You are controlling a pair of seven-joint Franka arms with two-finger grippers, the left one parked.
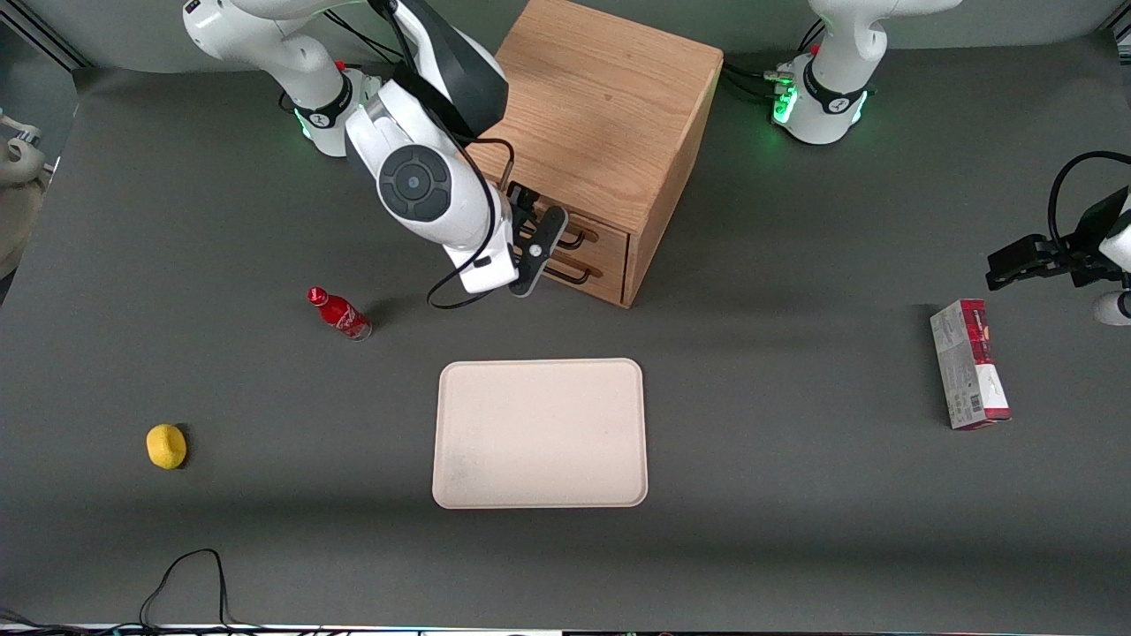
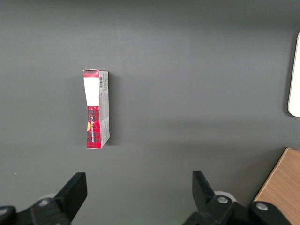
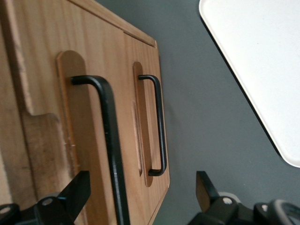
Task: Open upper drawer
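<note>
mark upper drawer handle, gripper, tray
upper drawer handle [image 3: 108,136], right wrist view, on the black bar.
gripper [image 3: 140,197], right wrist view, midway between its open fingertips, in front of the drawers.
tray [image 1: 539,433], front view, on its bare cream floor.

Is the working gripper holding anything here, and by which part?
Nothing. The gripper is open in front of the upper drawer, its handle between the fingers, ungripped.

I'm running a robotics lab rig: grey matted surface [image 1: 795,530], bolted arm bases [image 1: 817,110], loose cables [image 1: 185,574], staged test props.
</note>
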